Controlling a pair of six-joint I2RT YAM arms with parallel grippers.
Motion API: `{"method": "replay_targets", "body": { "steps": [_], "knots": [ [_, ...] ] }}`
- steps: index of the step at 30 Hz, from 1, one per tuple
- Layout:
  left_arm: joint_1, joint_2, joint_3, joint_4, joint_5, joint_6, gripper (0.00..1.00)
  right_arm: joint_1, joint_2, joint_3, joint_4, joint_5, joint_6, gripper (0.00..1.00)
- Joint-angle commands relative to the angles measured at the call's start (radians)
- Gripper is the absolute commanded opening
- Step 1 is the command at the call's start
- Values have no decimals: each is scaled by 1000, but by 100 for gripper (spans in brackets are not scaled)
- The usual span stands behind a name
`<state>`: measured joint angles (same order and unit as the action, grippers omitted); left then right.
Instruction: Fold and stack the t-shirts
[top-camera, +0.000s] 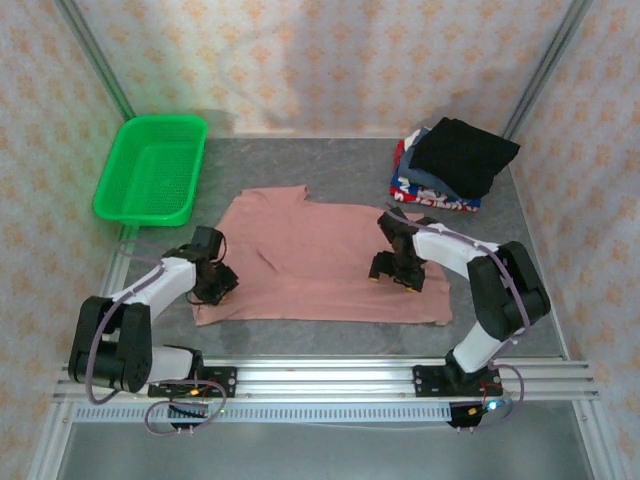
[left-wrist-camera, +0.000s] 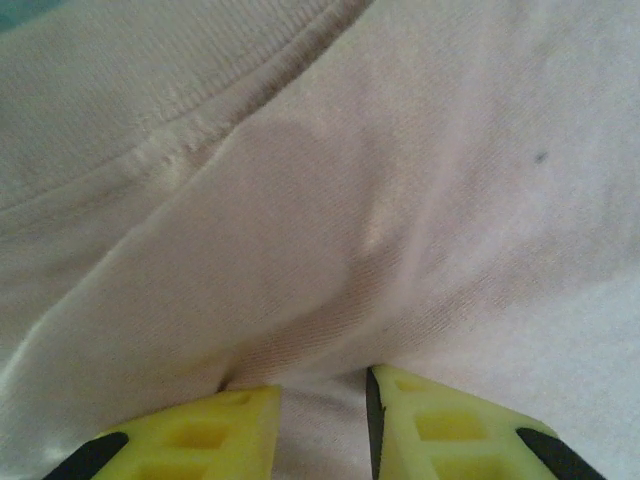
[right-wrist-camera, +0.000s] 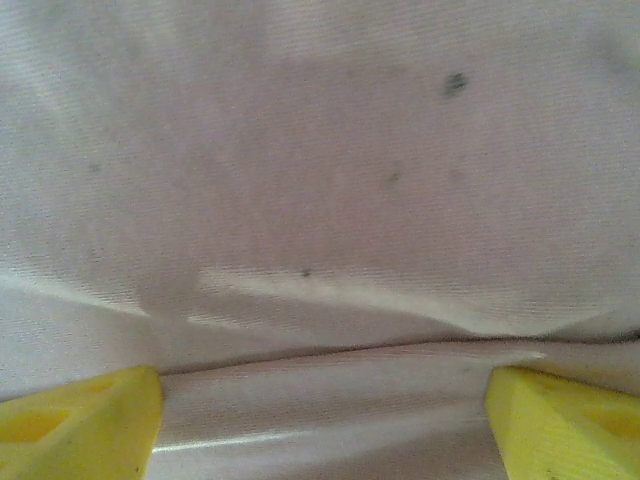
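Observation:
A dusty-pink t-shirt (top-camera: 320, 262) lies spread flat on the grey table, print side hidden. My left gripper (top-camera: 215, 281) sits at its near left edge. In the left wrist view the yellow fingers (left-wrist-camera: 230, 425) stand close together, and my left gripper (left-wrist-camera: 323, 405) is partly open over the pink t-shirt (left-wrist-camera: 300, 230). My right gripper (top-camera: 396, 268) rests low on the shirt's right part. In the right wrist view it (right-wrist-camera: 323, 390) is open wide, with a folded edge of the pink t-shirt (right-wrist-camera: 330, 200) running between its fingers. A stack of folded t-shirts (top-camera: 450, 165), black on top, sits at the back right.
A green mesh basket (top-camera: 150, 168) stands at the back left corner of the table. Patterned walls and metal frame posts close in the table on three sides. Bare grey tabletop (top-camera: 330, 160) shows behind the pink shirt.

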<state>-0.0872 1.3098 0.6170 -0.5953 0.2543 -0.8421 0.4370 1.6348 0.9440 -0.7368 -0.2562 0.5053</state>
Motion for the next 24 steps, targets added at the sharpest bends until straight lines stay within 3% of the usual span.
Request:
{"method": "replay_targets", "body": {
  "steps": [1, 6, 9, 14, 18, 24],
  "knots": [
    [2, -24, 45, -156, -31, -18, 35, -5, -45, 39, -114, 88, 5, 87],
    [-13, 40, 405, -191, -38, 51, 62, -48, -115, 247, -174, 136, -57, 93],
    [-13, 206, 687, -186, -23, 149, 69, -138, -67, 371, -180, 121, -136, 95],
    [-8, 581, 1155, -227, 19, 302, 67, -306, 146, 548, -133, 14, -239, 89],
    [1, 839, 1425, -238, 56, 372, 66, -322, 304, 648, -104, 10, -312, 82],
    [10, 1020, 1592, -245, 43, 410, 65, -343, 412, 653, -34, 28, -322, 75]
  ]
}}
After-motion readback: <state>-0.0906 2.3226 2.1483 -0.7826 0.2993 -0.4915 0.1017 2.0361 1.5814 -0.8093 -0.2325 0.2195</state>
